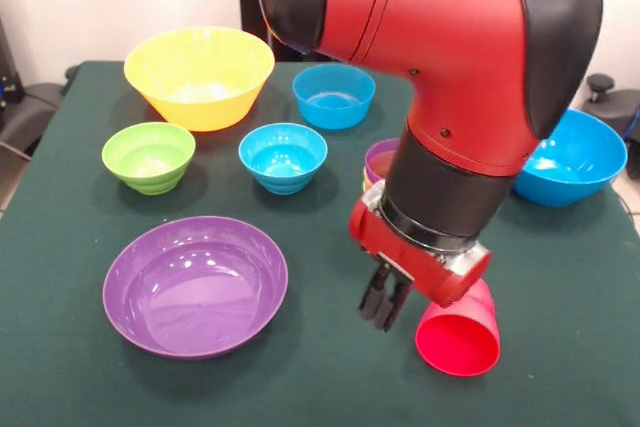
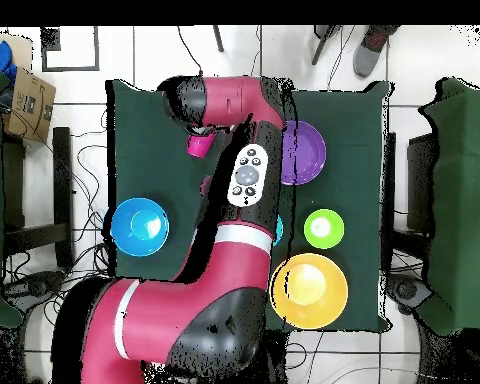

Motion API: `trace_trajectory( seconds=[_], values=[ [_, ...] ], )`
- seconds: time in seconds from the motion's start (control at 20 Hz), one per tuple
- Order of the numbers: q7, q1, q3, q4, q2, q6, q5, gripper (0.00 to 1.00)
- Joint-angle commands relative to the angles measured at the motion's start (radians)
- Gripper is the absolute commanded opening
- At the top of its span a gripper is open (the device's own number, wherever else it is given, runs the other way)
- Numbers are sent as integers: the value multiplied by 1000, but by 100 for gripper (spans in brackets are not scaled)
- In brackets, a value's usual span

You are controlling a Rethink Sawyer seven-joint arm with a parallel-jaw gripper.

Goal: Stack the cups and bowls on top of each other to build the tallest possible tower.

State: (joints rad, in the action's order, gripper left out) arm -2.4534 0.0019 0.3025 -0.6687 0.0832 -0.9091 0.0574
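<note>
Just beside the tool (image 1: 383,305) lies the red cup (image 1: 459,337).

Tipped cup (image 1: 458,337) beside claw (image 1: 385,299); bowls (image 1: 196,285) opposite.

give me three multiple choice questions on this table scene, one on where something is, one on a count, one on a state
1. Where is the wide purple bowl in the front view?
A. near edge of the table, left of the gripper
B. inside the yellow bowl
C. under the big blue bowl

2. How many small blue bowls stand between the yellow bowl and the arm in the front view?
A. none
B. two
C. five

3. How is the red cup?
A. upright, mouth up
B. stacked inside the green bowl
C. on its side, mouth toward the camera

Answers:
1 A: it sits on the cloth left of the gripper, nothing in it.
2 B: one small blue bowl behind, another small blue bowl in front of it.
3 C: its open round mouth faces the front view.
</note>
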Motion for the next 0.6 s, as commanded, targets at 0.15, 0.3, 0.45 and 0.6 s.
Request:
trace_trajectory(
  seconds=[0.15,0.3,0.45,0.6],
  values=[
    [80,22,100,241,-115,-453,-85,0],
    [54,25,109,254,-123,-479,-67,0],
    [37,27,124,274,-127,-518,-58,0],
    [4,29,136,299,-140,-576,-41,0]
  ],
)
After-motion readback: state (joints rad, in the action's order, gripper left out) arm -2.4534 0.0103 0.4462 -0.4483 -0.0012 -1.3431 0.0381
